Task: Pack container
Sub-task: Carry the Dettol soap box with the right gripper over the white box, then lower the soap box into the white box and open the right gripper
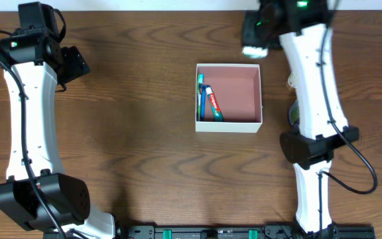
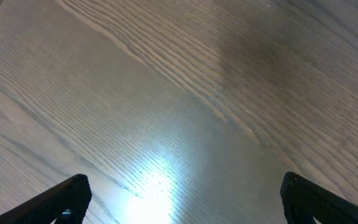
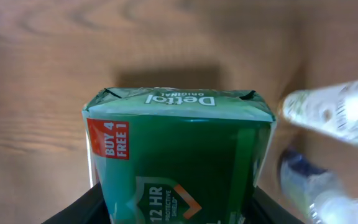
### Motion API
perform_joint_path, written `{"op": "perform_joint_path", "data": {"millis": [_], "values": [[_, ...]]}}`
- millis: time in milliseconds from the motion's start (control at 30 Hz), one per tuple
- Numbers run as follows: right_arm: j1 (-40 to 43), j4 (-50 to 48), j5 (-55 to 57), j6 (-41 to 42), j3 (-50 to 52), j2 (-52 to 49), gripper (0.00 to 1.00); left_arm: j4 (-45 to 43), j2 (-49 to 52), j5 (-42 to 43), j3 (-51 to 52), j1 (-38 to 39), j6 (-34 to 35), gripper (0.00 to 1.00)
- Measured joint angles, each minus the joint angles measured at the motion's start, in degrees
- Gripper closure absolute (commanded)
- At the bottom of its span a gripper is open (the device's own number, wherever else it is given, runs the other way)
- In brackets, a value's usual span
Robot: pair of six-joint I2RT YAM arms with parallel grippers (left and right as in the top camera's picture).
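While my right claw [image 3: 176, 214] clamps the glossy green Dettol soap pack [image 3: 176, 143] at upper right overhead, I judge this the carrying step. Next it needs lowering into the bare half of the square white-walled, pink-floored container [image 1: 241, 93], frame centre. My left claw [image 2: 188, 199] gapes apart, idle.

My overhead camera looks straight down at the container [image 1: 241, 93] on the tabletop [image 1: 144, 146]. Far left of the container, my left wrist camera faces the same wood closely. Beyond the container, my right wrist camera nearly touches a green soap pack [image 3: 179, 155].
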State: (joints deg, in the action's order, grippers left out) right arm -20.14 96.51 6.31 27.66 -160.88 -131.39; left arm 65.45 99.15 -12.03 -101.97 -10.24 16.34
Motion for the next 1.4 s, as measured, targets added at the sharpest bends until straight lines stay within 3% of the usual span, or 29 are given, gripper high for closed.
{"op": "perform_joint_path", "data": {"millis": [467, 733, 1400], "values": [[-1.64, -6.01, -0.04, 7.06, 23.26, -0.02, 0.5, 0.0, 0.0, 0.0, 0.0, 0.0, 0.0, 0.02], [-1.84, -15.41, -4.2, 4.79, 32.22, -0.02, 0.5, 0.0, 0.0, 0.0, 0.0, 0.0, 0.0, 0.02], [-3.37, -27.26, -9.18, 1.73, 47.95, -0.02, 0.48, 0.0, 0.0, 0.0, 0.0, 0.0, 0.0, 0.02]]}}
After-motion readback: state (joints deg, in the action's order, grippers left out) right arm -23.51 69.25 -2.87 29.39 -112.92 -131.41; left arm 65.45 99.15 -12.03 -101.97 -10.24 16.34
